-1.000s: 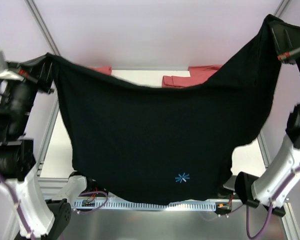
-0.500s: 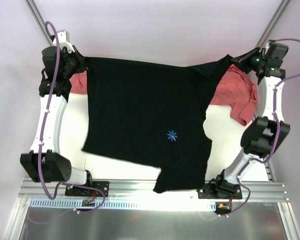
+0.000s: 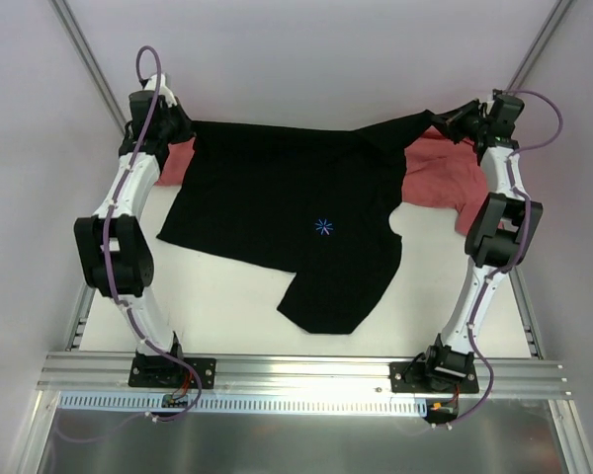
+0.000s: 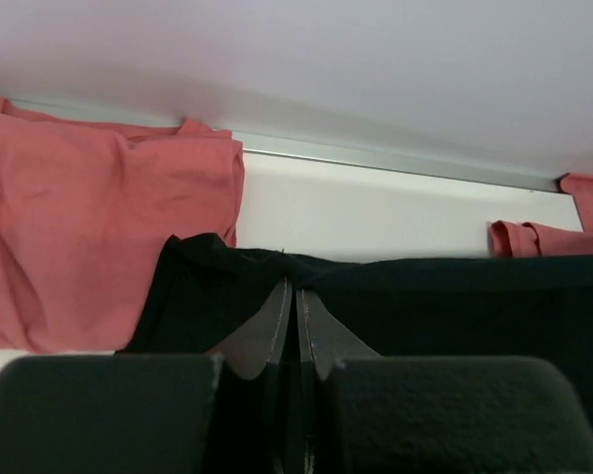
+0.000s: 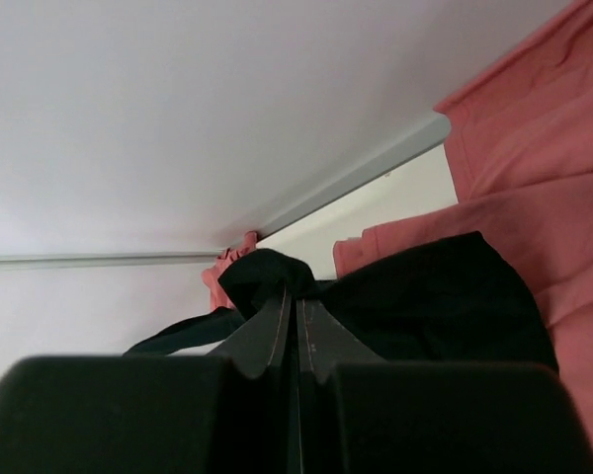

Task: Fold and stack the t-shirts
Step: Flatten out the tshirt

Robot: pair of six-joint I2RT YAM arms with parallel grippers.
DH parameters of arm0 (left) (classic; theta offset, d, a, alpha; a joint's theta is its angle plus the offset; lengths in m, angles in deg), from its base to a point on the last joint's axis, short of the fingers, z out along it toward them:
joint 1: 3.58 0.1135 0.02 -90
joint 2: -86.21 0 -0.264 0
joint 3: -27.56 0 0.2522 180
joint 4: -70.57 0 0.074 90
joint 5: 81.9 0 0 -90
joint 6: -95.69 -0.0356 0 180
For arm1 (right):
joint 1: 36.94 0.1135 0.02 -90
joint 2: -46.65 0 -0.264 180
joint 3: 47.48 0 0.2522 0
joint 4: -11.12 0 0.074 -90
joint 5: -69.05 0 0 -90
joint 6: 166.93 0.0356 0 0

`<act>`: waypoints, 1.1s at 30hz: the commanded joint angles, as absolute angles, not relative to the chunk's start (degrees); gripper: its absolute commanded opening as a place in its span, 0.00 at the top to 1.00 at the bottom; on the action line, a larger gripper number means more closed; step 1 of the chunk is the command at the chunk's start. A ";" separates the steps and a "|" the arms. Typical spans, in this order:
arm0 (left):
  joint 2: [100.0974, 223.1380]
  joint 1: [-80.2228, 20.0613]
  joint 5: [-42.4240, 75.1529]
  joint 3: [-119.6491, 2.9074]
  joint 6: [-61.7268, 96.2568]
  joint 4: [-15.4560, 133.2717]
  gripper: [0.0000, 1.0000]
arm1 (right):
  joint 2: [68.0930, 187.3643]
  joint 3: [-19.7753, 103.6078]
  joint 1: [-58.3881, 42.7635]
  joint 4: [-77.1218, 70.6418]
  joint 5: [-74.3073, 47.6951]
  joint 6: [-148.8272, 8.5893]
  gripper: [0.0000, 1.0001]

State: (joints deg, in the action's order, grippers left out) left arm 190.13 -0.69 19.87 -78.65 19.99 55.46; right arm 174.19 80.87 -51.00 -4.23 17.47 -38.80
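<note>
**Black shirt lying spread out, no fold made yet**

Black cloth is covering the far half of the table (image 3: 227, 296). The black t-shirt (image 3: 277, 197) is lying mostly flat and face up, with its starburst mark (image 3: 324, 227) showing. One lobe of it is trailing toward the near edge.

The left gripper (image 3: 186, 130) is clenching the shirt's far left corner. The right gripper (image 3: 447, 120) is pinching the far right corner. In both wrist views the fingers are pressing together with a bunch of black fabric between them.

Two salmon-red t-shirts are waiting at the back. One (image 3: 176, 163) is lying at the far left and a rumpled one (image 3: 447, 178) at the far right. The black shirt's held corners are overlapping both.

As for progress, the work is looking barely started. The black shirt is being laid out, which I judge to be preparation for its first fold. No crease is showing in it, neither salmon shirt is looking neatly folded, and no stack is forming anywhere. Folding all three shirts and piling them is remaining.
</note>
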 commanded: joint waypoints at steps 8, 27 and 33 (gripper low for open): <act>199.75 -3.32 18.74 -89.02 18.61 60.67 1.00 | 183.65 93.88 -50.12 5.00 16.06 -32.73 1.00; 176.15 -8.24 -2.09 -62.34 4.71 78.17 0.01 | 161.45 74.31 -48.10 2.47 16.23 -45.89 0.01; 161.90 -12.71 -7.45 -45.55 13.41 68.16 0.01 | 144.23 57.28 -41.43 -9.93 17.20 -52.23 0.00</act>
State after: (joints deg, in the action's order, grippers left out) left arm 166.02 -10.15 -2.77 -50.71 9.39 71.61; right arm 153.78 63.14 -45.98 -4.01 15.00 -46.13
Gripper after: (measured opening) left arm 0.986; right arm 0.993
